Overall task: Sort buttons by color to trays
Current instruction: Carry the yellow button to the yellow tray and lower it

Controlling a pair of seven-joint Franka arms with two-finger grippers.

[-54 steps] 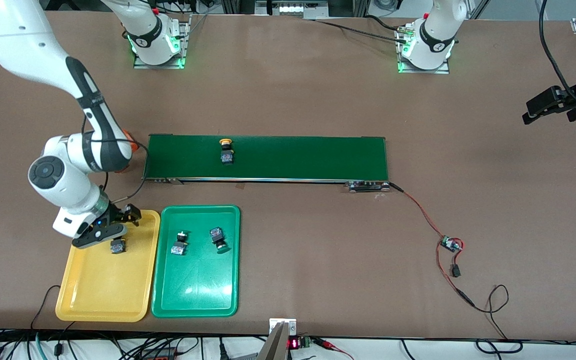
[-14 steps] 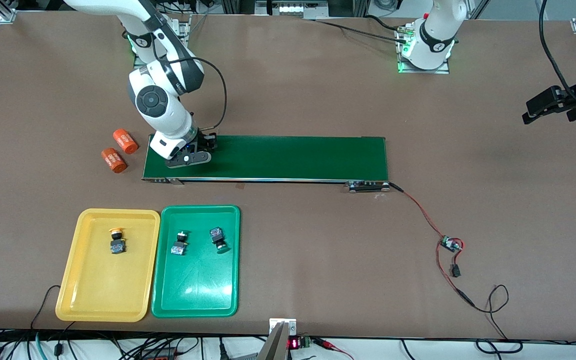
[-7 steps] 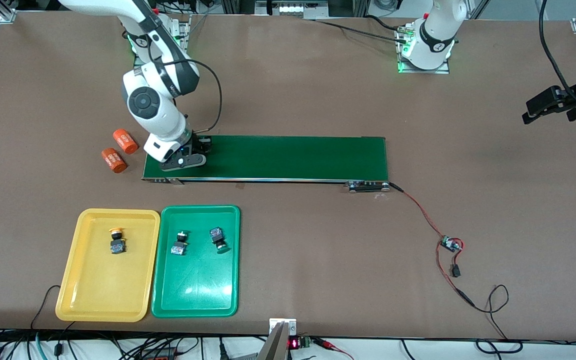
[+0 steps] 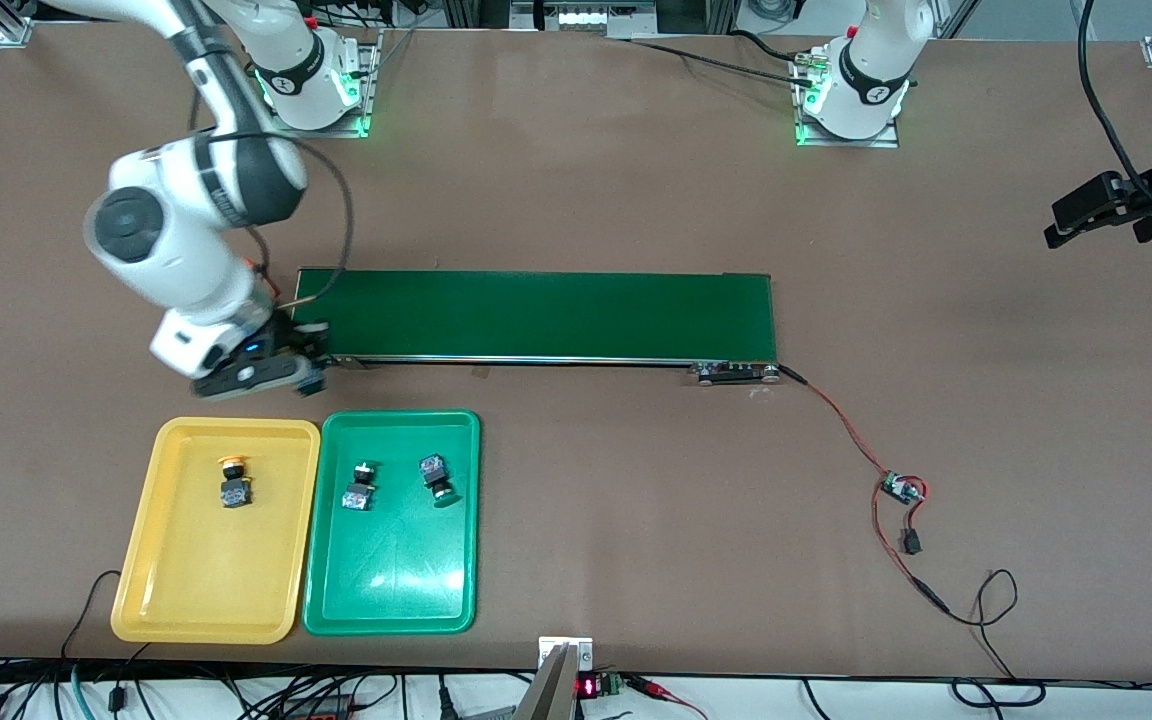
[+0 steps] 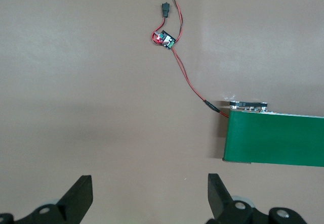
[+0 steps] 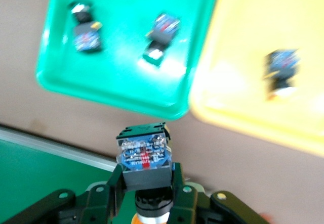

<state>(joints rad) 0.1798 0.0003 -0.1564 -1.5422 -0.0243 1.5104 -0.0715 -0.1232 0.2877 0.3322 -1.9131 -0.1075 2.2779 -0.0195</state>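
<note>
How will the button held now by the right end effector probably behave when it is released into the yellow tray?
The button looks rigid, probably light. Its round cap and blocky body suggest tipping sideways, like the one lying in the yellow tray. Rolling far seems unlikely.

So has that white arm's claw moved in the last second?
Yes. The right end effector has left the conveyor belt, past its right-arm end, toward the yellow tray, shut on a yellow-capped button.

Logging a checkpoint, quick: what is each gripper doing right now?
Left gripper: open, empty, waiting over bare table.
Right gripper: shut on a yellow-capped button, between the belt and the yellow tray.
</note>
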